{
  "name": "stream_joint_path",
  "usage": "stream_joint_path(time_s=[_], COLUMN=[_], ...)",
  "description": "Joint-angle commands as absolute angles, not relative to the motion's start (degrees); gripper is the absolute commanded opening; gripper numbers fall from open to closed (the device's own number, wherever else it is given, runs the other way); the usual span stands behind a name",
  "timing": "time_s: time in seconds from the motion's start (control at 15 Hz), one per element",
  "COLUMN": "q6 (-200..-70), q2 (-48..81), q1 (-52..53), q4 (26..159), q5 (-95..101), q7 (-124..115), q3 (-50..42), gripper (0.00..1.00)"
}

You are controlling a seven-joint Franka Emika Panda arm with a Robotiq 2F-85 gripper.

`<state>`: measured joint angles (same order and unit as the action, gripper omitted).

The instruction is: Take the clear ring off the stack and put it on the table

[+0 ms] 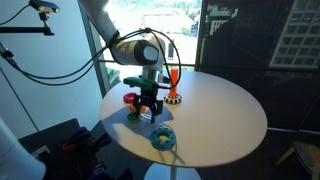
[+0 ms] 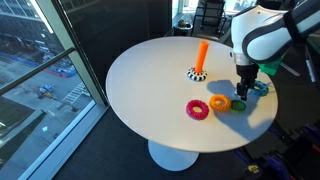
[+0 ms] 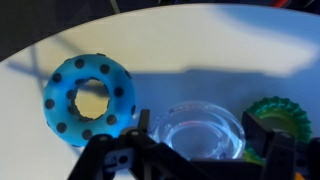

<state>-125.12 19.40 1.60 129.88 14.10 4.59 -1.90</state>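
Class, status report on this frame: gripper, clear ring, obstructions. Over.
Gripper low over table, straddling clear ring; grip unclear. Ring off the stack. Blue ring and green ring close on either side.

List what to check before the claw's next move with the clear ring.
1. Peg bare of rings: no; a black-and-white ring sits at its base.
2. Clear ring lies between the fingers of the claw in the wrist view: ok.
3. Clear ring resting fully on the table: cannot tell; it looks low over the white top.
4. Claw squeezing the clear ring or free of it: cannot tell.
5. Blue ring apart from the clear ring: ok.
6. Green ring apart from the clear ring: cannot tell; it is close and partly behind a finger.
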Motion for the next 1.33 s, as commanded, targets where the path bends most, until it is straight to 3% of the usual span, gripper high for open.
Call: stream_joint_path(time_s=[0.0,0.73,1.27], q6=[-122.77,-101.29,-101.17], q2=[19.37,14.9,8.04], q1=[1.58,0.71,0.29], q4=[128.4,119.87,116.82], q5=[15.36,12.68,4.21], q7=[4.61,10.88,13.45], q3=[-1.76,-0.33,0.54], gripper=[0.98,1.0,1.0])
